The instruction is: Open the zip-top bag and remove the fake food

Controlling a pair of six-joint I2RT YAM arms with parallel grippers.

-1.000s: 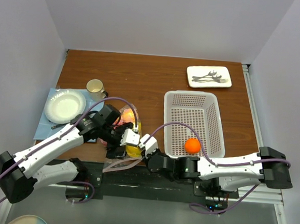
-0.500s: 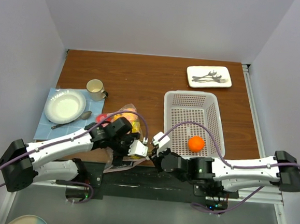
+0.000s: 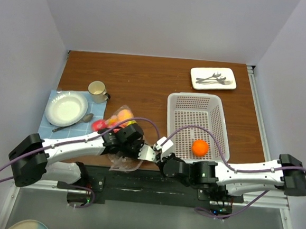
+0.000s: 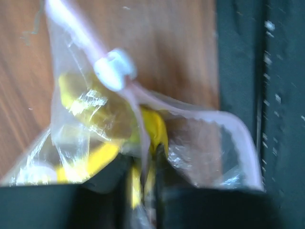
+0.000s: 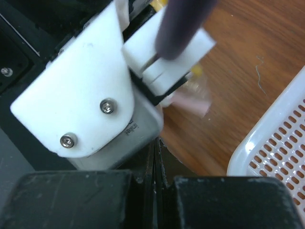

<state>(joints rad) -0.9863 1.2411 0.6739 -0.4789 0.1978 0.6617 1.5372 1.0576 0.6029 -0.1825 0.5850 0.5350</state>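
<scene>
Zip-top bag (image 4: 202,138) clenched in left pincer (image 4: 143,179) (fake food (image 4: 153,126) inside), right pincer (image 5: 155,160) closed nearby

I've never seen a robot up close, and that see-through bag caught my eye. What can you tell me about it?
The zip-top bag is clear, crinkled soft plastic with a pinkish zip strip carrying a white slider. Yellow fake food shows through it. It lies crumpled on the wooden table near its front edge, and the left gripper pinches a fold of the plastic between its fingers.
</scene>
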